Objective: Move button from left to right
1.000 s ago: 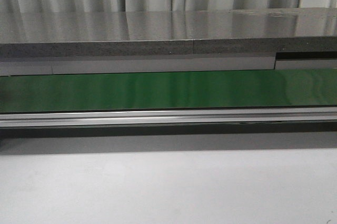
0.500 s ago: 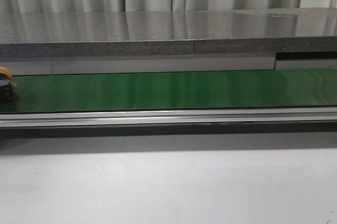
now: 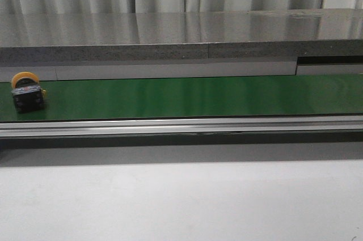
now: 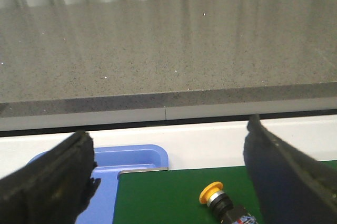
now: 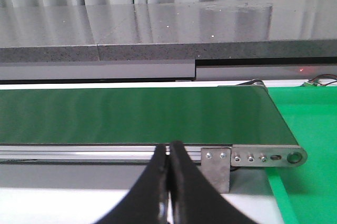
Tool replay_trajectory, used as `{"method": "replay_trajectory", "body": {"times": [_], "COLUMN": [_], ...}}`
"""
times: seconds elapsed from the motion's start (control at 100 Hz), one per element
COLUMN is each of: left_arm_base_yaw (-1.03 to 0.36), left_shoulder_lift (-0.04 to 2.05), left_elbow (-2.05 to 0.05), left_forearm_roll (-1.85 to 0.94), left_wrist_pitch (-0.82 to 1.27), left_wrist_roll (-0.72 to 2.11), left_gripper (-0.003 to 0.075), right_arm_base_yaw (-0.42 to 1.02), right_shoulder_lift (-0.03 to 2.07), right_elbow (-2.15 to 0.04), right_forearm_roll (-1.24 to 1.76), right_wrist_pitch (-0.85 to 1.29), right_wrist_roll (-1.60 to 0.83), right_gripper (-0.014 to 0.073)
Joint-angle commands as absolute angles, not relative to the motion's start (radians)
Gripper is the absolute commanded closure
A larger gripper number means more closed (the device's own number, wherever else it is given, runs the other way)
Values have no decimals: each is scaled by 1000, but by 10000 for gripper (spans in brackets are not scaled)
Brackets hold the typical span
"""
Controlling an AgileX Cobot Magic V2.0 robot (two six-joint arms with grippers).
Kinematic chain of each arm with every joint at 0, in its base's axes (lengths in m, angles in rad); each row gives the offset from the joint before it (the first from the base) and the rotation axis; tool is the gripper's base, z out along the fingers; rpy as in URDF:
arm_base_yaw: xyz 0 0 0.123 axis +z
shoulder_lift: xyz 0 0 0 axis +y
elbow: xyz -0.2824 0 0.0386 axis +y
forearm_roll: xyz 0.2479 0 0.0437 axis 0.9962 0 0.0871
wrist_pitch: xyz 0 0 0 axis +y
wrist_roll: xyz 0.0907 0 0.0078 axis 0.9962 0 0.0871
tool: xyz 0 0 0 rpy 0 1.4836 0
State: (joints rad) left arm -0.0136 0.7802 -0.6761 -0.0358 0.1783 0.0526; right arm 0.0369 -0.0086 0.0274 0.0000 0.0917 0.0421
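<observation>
The green conveyor belt (image 3: pixel 193 96) is spanning the scene, its metal end roller bracket (image 5: pixel 253 156) sitting just ahead of the right gripper (image 5: pixel 169 182), whose fingers are pressing together, empty. A blue tray (image 4: pixel 105 174) is lying beyond the left gripper (image 4: pixel 168 176), which is hanging wide open with nothing between its pads. The button (image 4: pixel 224 203) is lying on the belt between and just ahead of those open fingers, cap tilted away. It is probably light, rigid and hard plastic; the round yellow cap (image 3: pixel 24 79) looks slippery, so the black blocky body (image 3: pixel 28 100) is offering flatter, safer faces to pinch.
</observation>
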Motion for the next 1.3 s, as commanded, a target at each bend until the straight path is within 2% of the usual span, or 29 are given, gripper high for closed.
{"method": "replay_trajectory", "body": {"times": [0.0,0.22,0.39,0.66,0.87,0.92,0.99,1.18,1.29], "left_arm_base_yaw": [-20,-20,-20,-20,-20,-20,-20,-20,-20], "left_shoulder_lift": [685,466,335,306,306,306,306,306,306], "left_elbow": [-620,-427,-373,-352,-352,-352,-352,-352,-352], "left_forearm_roll": [-47,-57,-58,-58,-58,-58,-58,-58,-58], "left_wrist_pitch": [46,-67,0,148,167,167,170,171,171], "left_wrist_roll": [50,44,44,44,44,44,44,44,44], "left_gripper": [153,153,153,155,164,193,272,552,679], "right_arm_base_yaw": [38,38,38,38,38,38,38,38,38], "right_shoulder_lift": [-30,-30,-30,-30,-30,-30,-30,-30,-30], "right_elbow": [10,10,10,10,10,10,10,10,10], "right_forearm_roll": [0,0,0,0,0,0,0,0,0], "right_wrist_pitch": [11,11,11,11,11,11,11,11,11], "right_wrist_roll": [36,36,36,36,36,36,36,36,36], "right_gripper": [660,660,660,660,660,660,660,660,660]}}
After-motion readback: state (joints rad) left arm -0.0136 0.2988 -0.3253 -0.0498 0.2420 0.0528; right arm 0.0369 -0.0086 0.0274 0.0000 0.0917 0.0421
